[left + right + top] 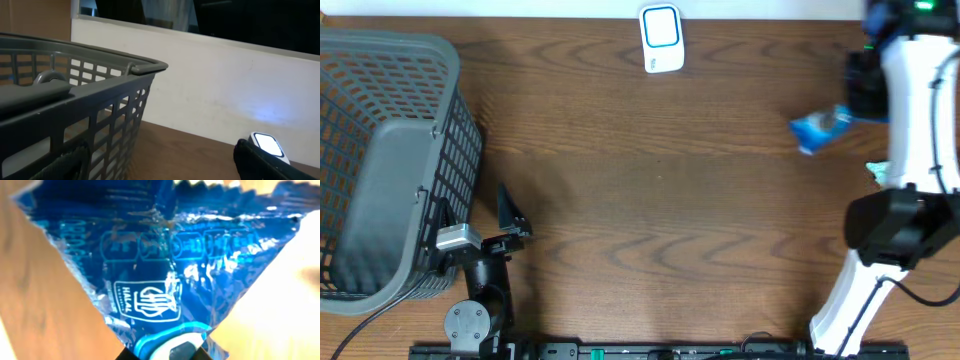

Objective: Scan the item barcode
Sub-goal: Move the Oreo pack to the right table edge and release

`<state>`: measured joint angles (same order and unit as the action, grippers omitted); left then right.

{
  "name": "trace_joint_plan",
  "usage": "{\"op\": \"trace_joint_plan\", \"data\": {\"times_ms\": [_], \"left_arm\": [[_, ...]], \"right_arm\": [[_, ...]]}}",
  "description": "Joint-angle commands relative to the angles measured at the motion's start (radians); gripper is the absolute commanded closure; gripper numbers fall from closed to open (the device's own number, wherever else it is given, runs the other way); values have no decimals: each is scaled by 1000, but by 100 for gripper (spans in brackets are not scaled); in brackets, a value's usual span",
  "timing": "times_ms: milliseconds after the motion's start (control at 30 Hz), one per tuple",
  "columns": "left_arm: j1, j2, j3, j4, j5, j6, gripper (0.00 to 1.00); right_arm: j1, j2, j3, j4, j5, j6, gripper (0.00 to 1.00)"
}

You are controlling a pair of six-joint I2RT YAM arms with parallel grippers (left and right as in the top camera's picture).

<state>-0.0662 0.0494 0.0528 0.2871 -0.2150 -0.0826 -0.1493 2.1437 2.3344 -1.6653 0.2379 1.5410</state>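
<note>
Right fingers (187, 354) pinch shut on blue pkt (820, 128), far right of desk (650, 200); left fingers (507, 203) wide open, empty, by basket (450, 60). Carry step: next, let go of pkt, far right.

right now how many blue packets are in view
1. The blue packet is pinched in the right gripper, at the right of the overhead view. The gray basket at left could hide more.

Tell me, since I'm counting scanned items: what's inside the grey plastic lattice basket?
Overhead, the grey plastic lattice basket shows only a plain grey surface inside, apparently its floor. No packets are visible. Its slanted walls cover the floor's edges.
</note>
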Motion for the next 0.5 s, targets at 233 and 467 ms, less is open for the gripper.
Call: {"op": "trace_joint_plan", "data": {"times_ms": [233,467], "left_arm": [[3,-7,0,1,5,-9,8],[3,-7,0,1,5,-9,8]], "right_arm": [[-402,124,-40,95,90,-203,99],[-452,246,-40,283,-154,-119,88]]}}
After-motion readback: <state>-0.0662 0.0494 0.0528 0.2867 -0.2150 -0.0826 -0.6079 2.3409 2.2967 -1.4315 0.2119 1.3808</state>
